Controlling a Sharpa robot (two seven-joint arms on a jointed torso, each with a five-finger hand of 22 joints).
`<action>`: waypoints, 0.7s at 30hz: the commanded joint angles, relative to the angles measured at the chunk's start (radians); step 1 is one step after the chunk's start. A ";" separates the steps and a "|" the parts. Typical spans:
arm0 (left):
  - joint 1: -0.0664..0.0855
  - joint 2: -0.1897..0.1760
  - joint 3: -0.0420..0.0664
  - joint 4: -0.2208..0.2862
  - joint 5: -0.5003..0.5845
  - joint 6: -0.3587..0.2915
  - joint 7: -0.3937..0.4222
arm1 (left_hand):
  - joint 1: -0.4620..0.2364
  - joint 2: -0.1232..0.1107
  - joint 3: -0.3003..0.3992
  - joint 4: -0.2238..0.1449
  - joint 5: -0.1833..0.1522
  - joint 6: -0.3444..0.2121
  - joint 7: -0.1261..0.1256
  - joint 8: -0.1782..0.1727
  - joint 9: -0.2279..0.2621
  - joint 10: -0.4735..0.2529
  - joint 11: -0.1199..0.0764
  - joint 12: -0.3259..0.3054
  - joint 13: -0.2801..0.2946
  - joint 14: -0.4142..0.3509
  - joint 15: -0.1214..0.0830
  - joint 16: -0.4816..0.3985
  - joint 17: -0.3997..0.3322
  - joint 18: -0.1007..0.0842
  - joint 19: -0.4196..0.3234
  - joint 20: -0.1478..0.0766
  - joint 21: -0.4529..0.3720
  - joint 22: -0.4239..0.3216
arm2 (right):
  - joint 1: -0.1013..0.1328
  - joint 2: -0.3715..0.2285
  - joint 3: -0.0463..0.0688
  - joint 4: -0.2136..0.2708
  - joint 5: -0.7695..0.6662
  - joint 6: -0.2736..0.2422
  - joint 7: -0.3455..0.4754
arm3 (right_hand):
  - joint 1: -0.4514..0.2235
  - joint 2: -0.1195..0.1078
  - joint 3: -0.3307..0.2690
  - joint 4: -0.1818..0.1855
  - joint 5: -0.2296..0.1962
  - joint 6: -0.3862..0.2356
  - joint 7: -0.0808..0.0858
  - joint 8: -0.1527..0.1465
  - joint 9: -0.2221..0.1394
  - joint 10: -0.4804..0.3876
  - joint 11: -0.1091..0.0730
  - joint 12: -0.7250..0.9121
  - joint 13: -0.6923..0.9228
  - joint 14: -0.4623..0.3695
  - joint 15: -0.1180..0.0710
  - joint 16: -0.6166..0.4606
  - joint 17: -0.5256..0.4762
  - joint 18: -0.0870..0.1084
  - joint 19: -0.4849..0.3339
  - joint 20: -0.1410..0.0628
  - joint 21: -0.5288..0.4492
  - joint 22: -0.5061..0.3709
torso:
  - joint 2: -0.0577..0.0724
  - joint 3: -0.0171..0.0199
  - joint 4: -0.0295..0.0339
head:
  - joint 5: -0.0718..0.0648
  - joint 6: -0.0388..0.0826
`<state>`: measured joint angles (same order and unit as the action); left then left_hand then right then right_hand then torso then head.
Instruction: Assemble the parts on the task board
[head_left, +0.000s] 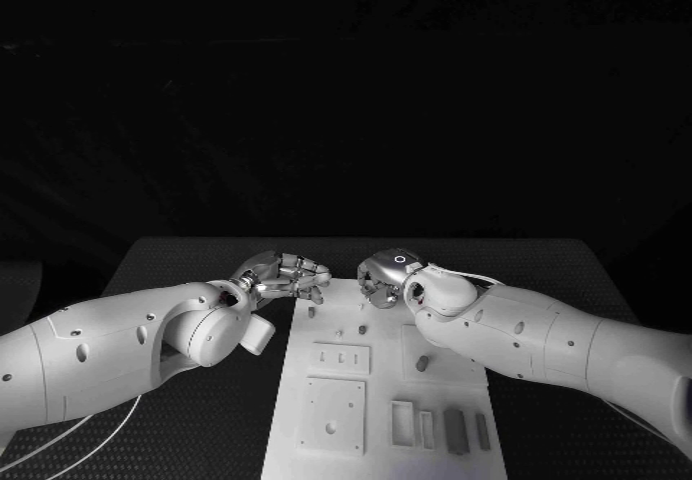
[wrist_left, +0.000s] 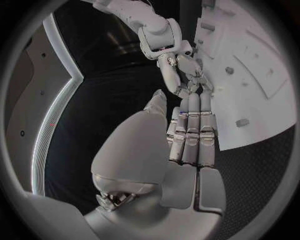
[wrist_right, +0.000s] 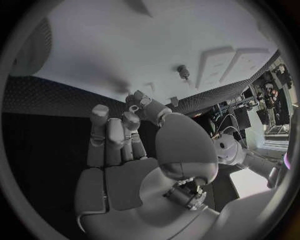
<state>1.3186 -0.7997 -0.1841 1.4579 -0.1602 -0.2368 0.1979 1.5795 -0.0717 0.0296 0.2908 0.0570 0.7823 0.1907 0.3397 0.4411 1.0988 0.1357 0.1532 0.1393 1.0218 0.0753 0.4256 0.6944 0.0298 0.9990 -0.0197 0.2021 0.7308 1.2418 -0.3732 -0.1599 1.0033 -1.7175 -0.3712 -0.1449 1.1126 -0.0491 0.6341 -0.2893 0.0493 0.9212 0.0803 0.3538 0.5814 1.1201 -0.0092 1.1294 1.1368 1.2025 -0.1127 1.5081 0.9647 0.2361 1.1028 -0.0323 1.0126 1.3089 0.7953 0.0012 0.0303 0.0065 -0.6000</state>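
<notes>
So the black worktop (head_left: 202, 262) carries the white task board (head_left: 378, 400), running from the middle down to 6 o'clock in the head view. Both hands sit at its far end, around 12 o'clock. The left hand (head_left: 284, 275) has its fingers nearly straight, and whether it pinches something I can't tell. Same for the right hand (head_left: 387, 280), though its fingers are curled in. Small parts (head_left: 423, 363) lie mid-board. Looks like a pickup or handover step; next up probably needs careful lining up over a slot.
</notes>
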 joint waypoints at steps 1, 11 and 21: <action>0.003 0.002 0.001 0.003 0.001 0.014 0.008 | -0.003 -0.001 -0.006 0.000 -0.007 -0.006 0.002 -0.004 -0.002 0.002 0.005 -0.004 0.001 0.008 -0.002 -0.004 0.002 0.011 0.000 -0.006 -0.006 -0.001 | -0.004 0.005 -0.001 -0.002 -0.011 0.021 0.000 | 0.000 0.004 0.006 0.000 0.000 0.106 0.012 0.006 0.001 -0.014 -0.008 0.002 -0.001 0.004 -0.006 0.003 0.000 0.026 0.001 -0.005 0.005 0.014 | 0.000 0.0002 -0.0006 | 0.001 0.000; 0.003 0.006 0.001 0.000 0.001 0.016 0.006 | -0.003 -0.001 -0.006 0.000 -0.007 -0.007 0.002 -0.004 -0.002 0.002 0.006 -0.005 0.002 0.008 -0.002 -0.005 0.003 0.011 0.001 -0.006 -0.006 -0.001 | -0.004 0.016 -0.002 -0.027 0.009 0.025 0.000 | 0.000 -0.012 0.012 0.001 0.000 0.021 0.037 -0.052 -0.018 -0.014 0.015 0.001 -0.007 -0.004 0.013 0.004 -0.015 0.026 0.000 -0.004 0.004 0.014 | 0.000 -0.0004 0.0020 | 0.000 0.000; 0.004 0.004 0.001 0.001 0.001 0.016 0.005 | -0.003 -0.002 -0.006 0.000 -0.007 -0.007 0.002 -0.004 -0.002 0.002 0.006 -0.005 0.002 0.008 -0.002 -0.006 0.004 0.011 0.001 -0.006 -0.006 -0.001 | -0.004 0.014 -0.004 -0.029 0.030 0.025 0.004 | -0.007 -0.036 0.016 0.004 0.000 -0.056 0.068 -0.108 -0.047 -0.034 0.045 -0.002 -0.013 -0.028 0.041 0.003 -0.045 0.026 -0.004 0.002 0.002 0.014 | 0.000 0.0000 -0.0013 | 0.002 0.000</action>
<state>1.3197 -0.7968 -0.1841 1.4565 -0.1602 -0.2364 0.1973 1.5795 -0.0717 0.0295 0.2908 0.0570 0.7823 0.1907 0.3397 0.4403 1.0989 0.1357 0.1533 0.1393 1.0254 0.0716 0.4256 0.6971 0.0296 0.9990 -0.0196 0.2021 0.7308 1.2387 -0.3595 -0.1637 0.9742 -1.6991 -0.3580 -0.1452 1.1054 -0.0787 0.6447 -0.2869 0.0496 0.8629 0.1385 0.2474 0.5355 1.1003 0.0110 1.1294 1.1248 1.1736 -0.0776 1.5080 0.9201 0.2320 1.1018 -0.0280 1.0125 1.3089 0.7951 0.0011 0.0297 0.0084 -0.6001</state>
